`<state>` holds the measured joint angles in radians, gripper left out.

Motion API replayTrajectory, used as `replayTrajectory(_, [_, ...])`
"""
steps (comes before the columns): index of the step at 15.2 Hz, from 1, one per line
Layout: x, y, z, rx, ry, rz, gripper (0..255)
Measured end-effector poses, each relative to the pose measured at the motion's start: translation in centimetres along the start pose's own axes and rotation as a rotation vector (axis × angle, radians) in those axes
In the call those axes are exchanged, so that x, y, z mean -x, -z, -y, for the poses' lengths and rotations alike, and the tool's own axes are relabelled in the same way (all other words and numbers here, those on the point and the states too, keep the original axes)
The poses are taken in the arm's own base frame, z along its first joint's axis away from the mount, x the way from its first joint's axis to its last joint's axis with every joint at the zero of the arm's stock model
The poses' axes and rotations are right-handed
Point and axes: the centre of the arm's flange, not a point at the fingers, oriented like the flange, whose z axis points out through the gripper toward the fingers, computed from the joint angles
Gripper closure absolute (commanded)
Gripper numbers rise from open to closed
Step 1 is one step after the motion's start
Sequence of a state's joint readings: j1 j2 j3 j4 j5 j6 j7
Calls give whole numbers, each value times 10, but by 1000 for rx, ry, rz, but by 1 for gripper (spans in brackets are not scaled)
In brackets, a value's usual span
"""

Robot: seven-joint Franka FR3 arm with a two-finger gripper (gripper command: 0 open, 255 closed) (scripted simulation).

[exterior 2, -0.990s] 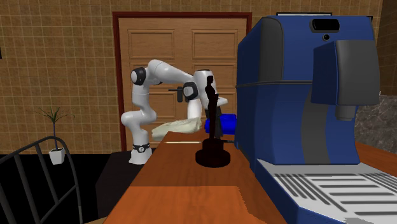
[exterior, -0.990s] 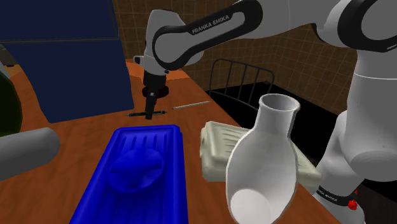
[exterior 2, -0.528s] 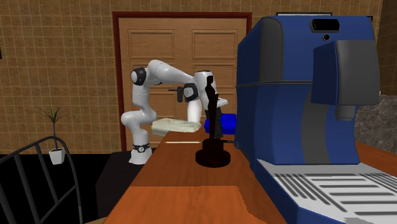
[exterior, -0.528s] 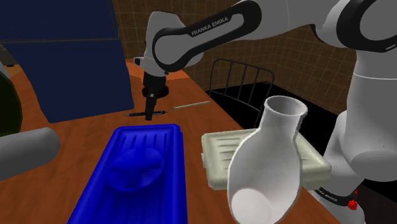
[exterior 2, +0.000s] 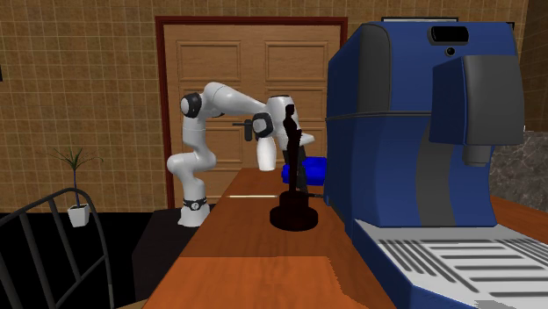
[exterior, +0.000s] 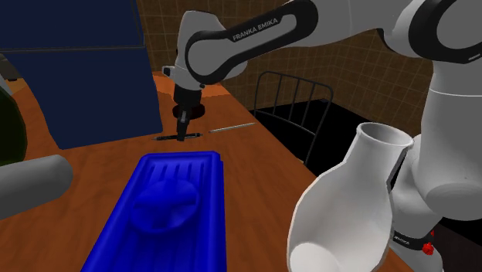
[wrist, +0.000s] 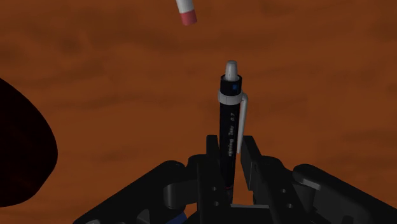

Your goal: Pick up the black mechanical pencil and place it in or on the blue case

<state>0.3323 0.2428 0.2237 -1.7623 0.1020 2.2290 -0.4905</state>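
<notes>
The black mechanical pencil (wrist: 229, 121) has a silver clip and a grey cap. My gripper (wrist: 229, 167) is shut on its barrel, one finger (wrist: 207, 162) on each side. In the shoulder view the gripper (exterior: 183, 136) points straight down and holds the pencil (exterior: 168, 138) level at the wooden tabletop, just beyond the far end of the blue case (exterior: 166, 209). The case lies open and long, with a round bulge in its middle. In the second exterior view the blue case (exterior 2: 314, 168) peeks out behind a black figurine.
A thin light pencil (exterior: 232, 127) lies just past the gripper, its pink-tipped end (wrist: 186, 13) near the black one. A large blue coffee machine (exterior: 77, 69) stands behind. A white vase (exterior: 347, 220) tilts at the table's near edge. A black figurine (exterior 2: 294, 180) stands on the table.
The fingers have closed on the black pencil. The beige tray beside the case has gone from the table. The white vase has shifted toward the shoulder view's right and tipped.
</notes>
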Motion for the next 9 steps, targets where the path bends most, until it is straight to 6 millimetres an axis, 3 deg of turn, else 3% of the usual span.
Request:
replayTrajectory(4, [-1,2,3,-6,1,7,255])
replayTrajectory(9, [-6,24,5,-9,2,10,255])
